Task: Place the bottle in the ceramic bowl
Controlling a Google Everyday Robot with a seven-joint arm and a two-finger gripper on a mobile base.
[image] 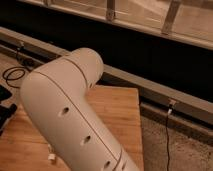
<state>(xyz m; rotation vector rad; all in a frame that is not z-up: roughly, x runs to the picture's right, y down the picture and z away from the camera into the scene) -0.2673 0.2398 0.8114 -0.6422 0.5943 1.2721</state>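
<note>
My white arm point(75, 115) fills the middle of the camera view and covers much of the wooden table point(117, 107). The gripper is not in view; it lies somewhere beyond the arm or outside the frame. A small white piece point(50, 156) peeks out on the table at the arm's lower left edge; it may be the bottle's end, but I cannot tell. The green ceramic bowl is hidden or out of view.
A black coiled cable point(13, 75) lies on the floor at the left. A dark object point(5, 110) sits at the left edge by the table. A long metal rail point(150, 87) runs behind the table. A thin cable point(167, 137) hangs at the right over grey floor.
</note>
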